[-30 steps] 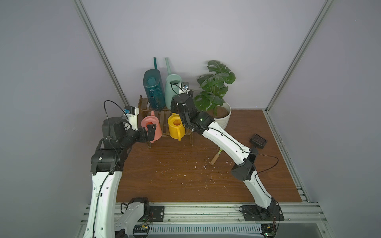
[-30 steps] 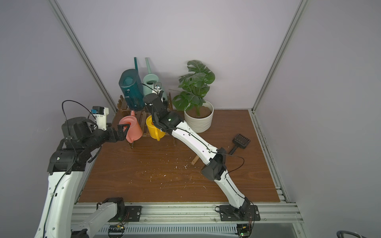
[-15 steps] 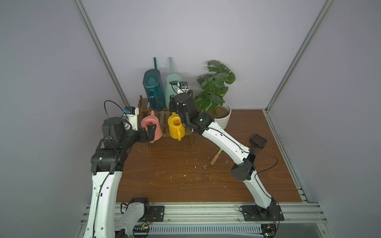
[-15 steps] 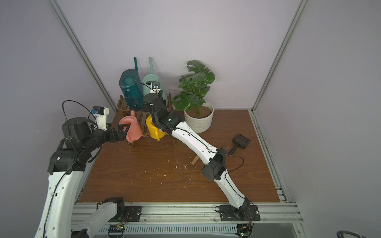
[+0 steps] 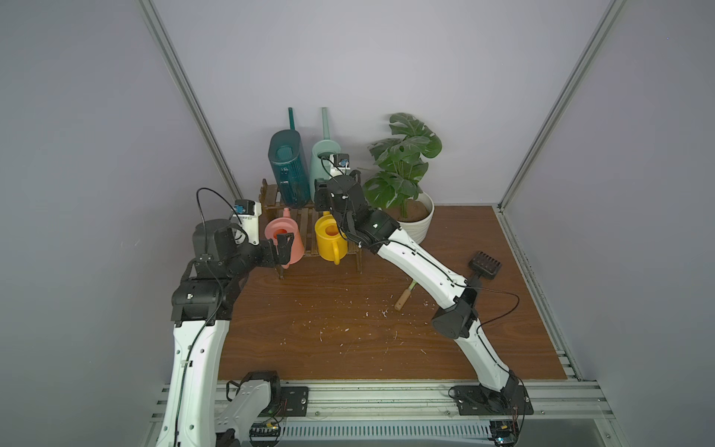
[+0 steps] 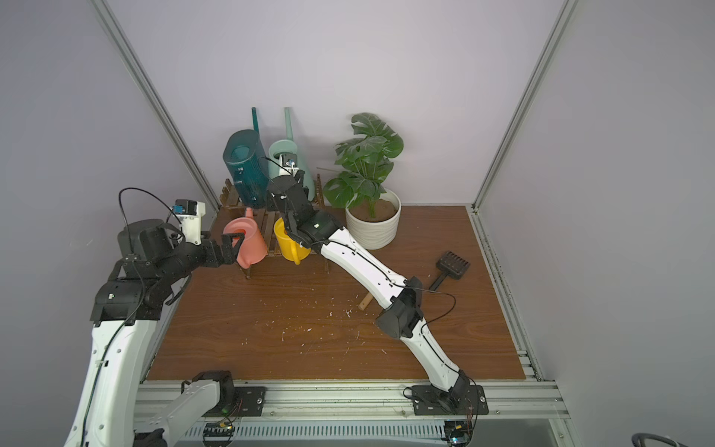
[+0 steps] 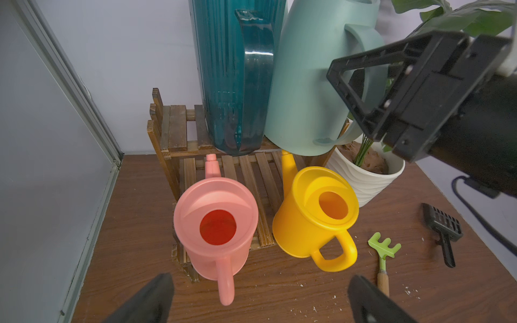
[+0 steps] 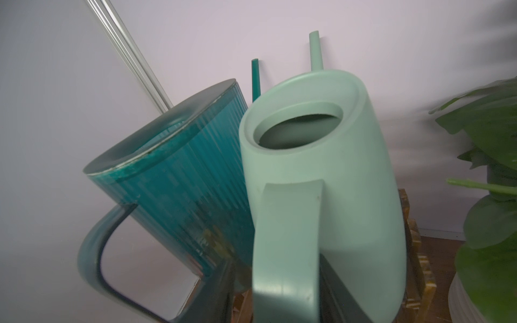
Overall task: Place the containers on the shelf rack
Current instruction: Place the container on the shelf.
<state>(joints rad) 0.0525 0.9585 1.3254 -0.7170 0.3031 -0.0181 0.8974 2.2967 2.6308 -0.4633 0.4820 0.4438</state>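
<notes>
Since one second ago only the right arm has shifted, a little to the left, while the left arm stays where it was. Right gripper (image 5: 322, 189) is at the mint-green can (image 5: 318, 170), which stands on the upper tier of the shelf rack (image 7: 251, 179), just beside the dark teal can (image 5: 288, 170); both spouts point up along the wall. In the right wrist view the handle (image 8: 288, 237) of the mint-green can passes between the two dark fingers (image 8: 209, 293). One finger lies against the handle and on the other side a thin gap seems to show, so I cannot tell if the jaws really press it. Left gripper (image 5: 285, 249) is spread wide and holds nothing. In the left wrist view the pink can (image 7: 221, 201) stands right in front of it on the lower tier, and its handle points into the space between the fingertips without touching them. On the same tier is the yellow can (image 7: 302, 229), near the pink one but apart from it. To the right of the rack on the table (image 5: 348, 317) stands a potted plant (image 5: 406, 162). A green hand rake (image 7: 384, 249) and a black scoop (image 5: 483, 265) lie further out on the wood.
</notes>
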